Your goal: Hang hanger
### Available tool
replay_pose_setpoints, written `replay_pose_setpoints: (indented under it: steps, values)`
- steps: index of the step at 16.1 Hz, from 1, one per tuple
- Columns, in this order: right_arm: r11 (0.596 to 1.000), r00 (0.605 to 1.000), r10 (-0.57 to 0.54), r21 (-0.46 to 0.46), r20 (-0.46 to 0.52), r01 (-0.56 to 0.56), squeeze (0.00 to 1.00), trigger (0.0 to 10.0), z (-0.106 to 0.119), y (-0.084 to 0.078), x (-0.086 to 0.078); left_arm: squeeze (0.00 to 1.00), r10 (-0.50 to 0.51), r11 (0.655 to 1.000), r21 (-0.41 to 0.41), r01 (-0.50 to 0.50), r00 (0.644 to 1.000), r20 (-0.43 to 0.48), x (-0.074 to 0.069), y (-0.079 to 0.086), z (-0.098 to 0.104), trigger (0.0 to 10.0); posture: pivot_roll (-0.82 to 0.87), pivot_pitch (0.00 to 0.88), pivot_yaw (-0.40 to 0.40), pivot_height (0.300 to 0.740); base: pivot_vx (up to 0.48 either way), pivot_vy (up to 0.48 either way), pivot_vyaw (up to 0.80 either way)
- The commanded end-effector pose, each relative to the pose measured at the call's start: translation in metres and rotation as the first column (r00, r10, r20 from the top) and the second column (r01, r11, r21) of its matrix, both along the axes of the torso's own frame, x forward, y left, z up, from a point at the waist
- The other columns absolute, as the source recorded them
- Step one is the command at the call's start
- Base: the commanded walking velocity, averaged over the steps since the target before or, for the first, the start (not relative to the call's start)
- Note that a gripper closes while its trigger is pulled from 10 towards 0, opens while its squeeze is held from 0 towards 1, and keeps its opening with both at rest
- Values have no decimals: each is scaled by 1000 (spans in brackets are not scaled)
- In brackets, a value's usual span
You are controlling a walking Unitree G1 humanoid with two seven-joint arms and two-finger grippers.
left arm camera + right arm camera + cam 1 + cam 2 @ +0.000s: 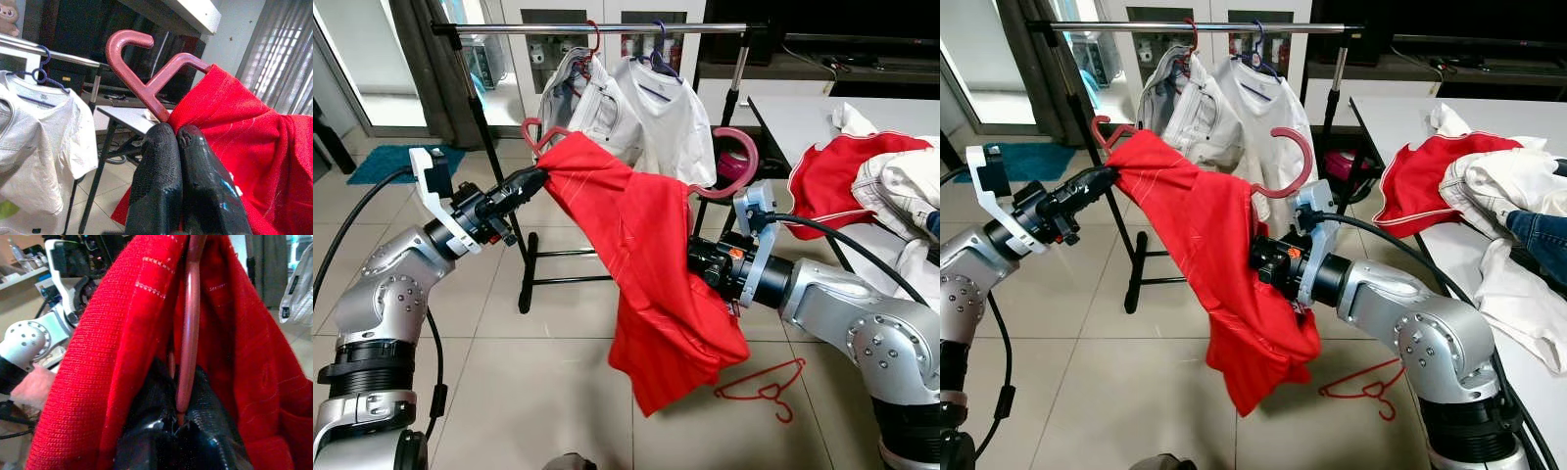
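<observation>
Red shirt (651, 255) is draped on a pink hanger (729, 171) and held below and in front of the rail (597, 28), between both arms; the hanger is not yet hung. Left gripper (530, 181) is closed at the end of a hanger arm, with hanger arm and cloth pinched between touching fingers (156, 186). Right gripper (1268, 257) is clamped on the hanger's stem just below the hook, low under the rail. Two white garments (636, 117) already hang on the rail. Left to do, as judged: hook lifted to the rail, set over it beside the white garments, both grips released.

Left wrist view shows the notched end of a hanger arm sticking out of the cloth. Right wrist view shows the hanger stem (188, 333) running into shut fingers, plus a person's hand (32, 387) beside the left arm. Eye views show a thin red hanger (769, 387) on the floor and clothes piled on the worktop (803, 117).
</observation>
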State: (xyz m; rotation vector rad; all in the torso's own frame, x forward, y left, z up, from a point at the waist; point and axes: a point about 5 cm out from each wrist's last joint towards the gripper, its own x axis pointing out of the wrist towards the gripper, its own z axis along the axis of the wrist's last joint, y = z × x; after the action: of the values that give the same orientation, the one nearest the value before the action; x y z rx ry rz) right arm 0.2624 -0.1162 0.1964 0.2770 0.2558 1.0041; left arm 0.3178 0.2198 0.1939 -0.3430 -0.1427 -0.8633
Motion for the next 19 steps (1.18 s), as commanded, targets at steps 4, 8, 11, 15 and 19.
replay_pose_setpoints:
  steps: [4, 8, 11, 15, 19]
  values:
    - [988, 994, -100, -118, -37, 95, 0, 10000, -16, -11, 7, 0, 23, 999, 26, -26, 994, 110, -5, 3, 26, 0, -86, 0, 43, 740, 0, 0, 0]
    - [979, 993, -111, -176, -38, 103, 0, 10000, -24, -15, 6, 0, 121, 964, 225, -143, 987, 110, 0, 20, 20, 0, -79, 0, 39, 740, 0, 0, 0]
    - [981, 992, -121, -154, -35, 114, 0, 10000, -22, -20, 6, 0, 316, 881, 330, -339, 941, 122, 10, 39, 11, 0, -78, 0, 37, 740, 0, 0, 0]
    - [983, 999, -40, -178, 2, 39, 0, 10000, -22, -21, -2, 0, 456, 833, 246, -496, 867, 201, 18, 56, 28, 0, -78, 0, 34, 740, 0, 0, 0]
    - [976, 997, 76, -203, -2, -75, 0, 10000, -26, -20, -17, 0, 584, 741, 230, -631, 775, 242, 28, 76, 43, 0, -76, 0, 37, 740, 0, 0, 0]
